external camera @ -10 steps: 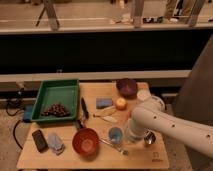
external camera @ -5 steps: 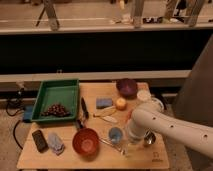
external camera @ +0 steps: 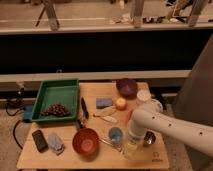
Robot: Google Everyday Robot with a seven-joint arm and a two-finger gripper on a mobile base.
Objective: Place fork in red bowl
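The white arm (external camera: 170, 125) reaches in from the right edge of the desk (external camera: 150, 160) and bends down toward the front edge, where the gripper (external camera: 131, 146) hangs low just right of the small blue cup (external camera: 115, 135). From where I stand I cannot tell whether the fingers are apart or together; they blur into a pale yellowish patch close to the desk top.

The fork (external camera: 109, 144) lies flat on the desk near the front edge, a thin silvery line slanting between the red bowl (external camera: 85, 142) and the blue cup, with its right end running toward the gripper. Whether the gripper touches it I cannot make out. The red bowl sits near the front edge, a little left of centre.

Toward the front left corner lie a dark flat object (external camera: 39, 140) and a bluish-grey lump (external camera: 55, 142) side by side. A green tray (external camera: 47, 92) holding a dark cluster takes up the back left corner. A black-handled tool (external camera: 84, 107) lies just right of the tray. Mid-desk are a blue sponge (external camera: 104, 102), an orange ball (external camera: 120, 103) and a pale cream utensil (external camera: 107, 118). A dark purple bowl (external camera: 127, 87) stands by the back edge.
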